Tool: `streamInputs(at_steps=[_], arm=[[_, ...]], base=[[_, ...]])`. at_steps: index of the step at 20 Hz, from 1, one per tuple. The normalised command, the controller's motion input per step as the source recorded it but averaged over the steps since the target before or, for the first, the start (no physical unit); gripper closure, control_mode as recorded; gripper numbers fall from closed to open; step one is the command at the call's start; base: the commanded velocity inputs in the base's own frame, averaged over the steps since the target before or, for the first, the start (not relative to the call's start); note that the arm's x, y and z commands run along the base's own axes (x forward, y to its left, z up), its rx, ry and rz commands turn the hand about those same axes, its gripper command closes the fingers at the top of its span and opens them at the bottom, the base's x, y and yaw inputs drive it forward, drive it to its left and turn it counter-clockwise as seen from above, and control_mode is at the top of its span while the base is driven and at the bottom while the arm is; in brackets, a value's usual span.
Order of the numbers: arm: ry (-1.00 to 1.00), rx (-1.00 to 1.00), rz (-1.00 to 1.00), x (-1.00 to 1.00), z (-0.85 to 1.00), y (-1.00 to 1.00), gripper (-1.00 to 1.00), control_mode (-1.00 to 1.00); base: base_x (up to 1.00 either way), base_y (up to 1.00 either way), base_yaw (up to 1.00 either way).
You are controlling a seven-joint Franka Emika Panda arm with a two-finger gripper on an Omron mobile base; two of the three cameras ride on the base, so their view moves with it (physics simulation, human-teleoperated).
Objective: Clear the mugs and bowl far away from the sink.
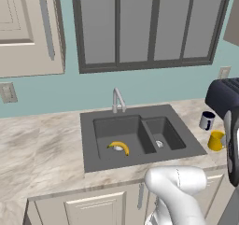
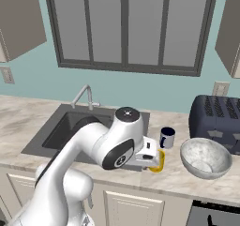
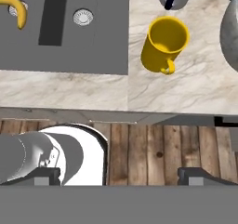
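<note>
The yellow mug (image 3: 165, 44) stands on the counter just right of the sink (image 3: 65, 32), its handle turned toward the counter's front edge. Behind it is the pale mug with a dark rim (image 2: 167, 137). The whitish-grey bowl (image 2: 205, 157) sits to their right, in front of the toaster. My gripper (image 3: 123, 176) hovers open in front of the counter's front edge, short of the yellow mug, with nothing between its fingers. In the right base view my hand covers part of the yellow mug (image 2: 160, 161).
A banana (image 1: 119, 147) lies in the sink's large left basin, below the silver faucet (image 1: 117, 99). The dark blue toaster (image 2: 218, 117) stands against the wall at the right. Marble counter (image 1: 42, 149) stretches left of the sink. Below the counter edge is wooden floor (image 3: 158, 148).
</note>
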Motion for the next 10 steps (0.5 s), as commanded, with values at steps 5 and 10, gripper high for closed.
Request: streamInputs(at_steps=[5, 10], arm=[[0.0, 0.0, 0.0, 0.06, -0.17, -0.27, -1.0, -1.0], [0.0, 0.0, 0.0, 0.21, -0.25, -0.13, -1.0, -1.0]], base=[[0.0, 0.0, 0.0], [0.0, 0.0, 0.0]])
